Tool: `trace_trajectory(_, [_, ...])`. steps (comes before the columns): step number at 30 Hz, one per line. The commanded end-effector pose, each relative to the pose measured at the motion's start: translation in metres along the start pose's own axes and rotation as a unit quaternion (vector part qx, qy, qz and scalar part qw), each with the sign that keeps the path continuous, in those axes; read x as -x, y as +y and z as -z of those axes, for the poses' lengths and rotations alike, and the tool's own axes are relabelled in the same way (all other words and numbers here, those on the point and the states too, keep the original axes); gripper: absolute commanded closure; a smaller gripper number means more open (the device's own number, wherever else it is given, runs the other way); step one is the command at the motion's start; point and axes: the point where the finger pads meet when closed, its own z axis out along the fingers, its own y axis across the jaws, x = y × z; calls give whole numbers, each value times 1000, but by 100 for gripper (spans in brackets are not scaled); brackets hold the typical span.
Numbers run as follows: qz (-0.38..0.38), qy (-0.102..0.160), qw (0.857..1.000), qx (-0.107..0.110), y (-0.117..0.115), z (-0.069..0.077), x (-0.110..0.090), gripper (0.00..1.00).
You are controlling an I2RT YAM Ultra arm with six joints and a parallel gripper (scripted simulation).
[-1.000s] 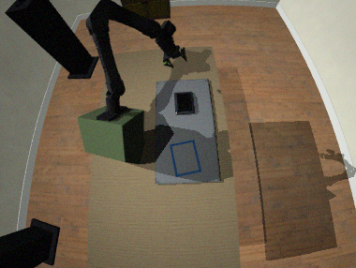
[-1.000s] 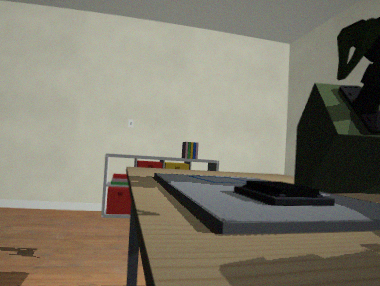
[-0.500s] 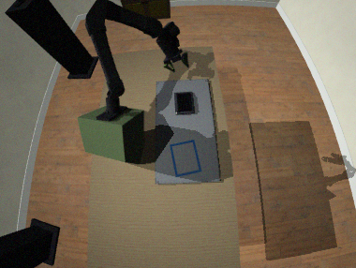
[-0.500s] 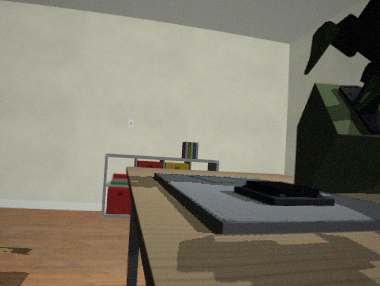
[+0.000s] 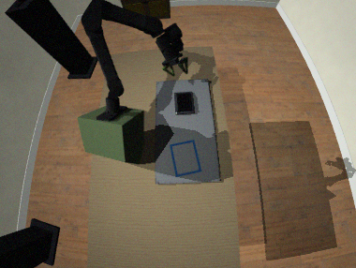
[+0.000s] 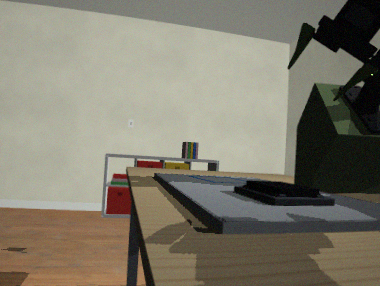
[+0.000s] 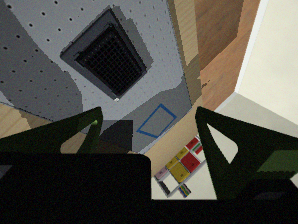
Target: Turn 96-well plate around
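Counter (image 5: 112, 225): carries the grey deck (image 5: 211, 141), the landmark here.
Arm's green pedestal (image 5: 100, 136): just beside the deck's edge.
Bench spot B1 (image 5: 174, 161): blue outline on the deck, nothing in it.
Nest N1 (image 7: 75, 50): on the deck, holds the plate.
96-well plate (image 5: 185, 103): seated flat in N1.
Gripper (image 5: 175, 67): above the deck's far edge, fingers spread wide, released, holding nothing.
Step advice: centre over the plate, square the fingers to its sides, then descend.
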Motion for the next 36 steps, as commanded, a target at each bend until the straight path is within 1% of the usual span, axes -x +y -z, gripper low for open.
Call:
trace_trajectory(1, [-39,14,999,-11,-9,7,-9,0])
trace_trajectory(2, [-39,14,999,-11,-9,7,-9,0])
trace_trajectory(4, [-39,14,999,-11,-13,8,-18,0])
trace_trajectory(8, [-92,53,994,-19,-19,10,-37,0])
trace_trajectory(9, [-102,60,993,-20,-20,11,-42,0])
trace_trajectory(11, [-101,60,993,-20,-23,12,-51,0])
trace_trajectory(12, [-101,60,993,-20,-24,12,-52,0])
trace_trajectory(17, [-165,105,980,-29,-29,18,-76,0])
trace_trajectory(19, [-165,105,980,-29,-29,18,-76,0])
trace_trajectory(20, [-165,105,980,-29,-30,19,-80,0])
trace_trajectory(25, [-229,147,962,-39,-32,26,-104,0])
trace_trajectory(27, [-228,148,962,-39,-34,29,-114,0])
trace_trajectory(28, [-228,148,962,-39,-34,29,-115,0])
trace_trajectory(33, [-292,188,937,-48,-33,38,-139,0])
trace_trajectory(34, [-292,188,937,-48,-33,40,-144,0])
trace_trajectory(36, [-292,188,937,-48,-33,40,-144,0])
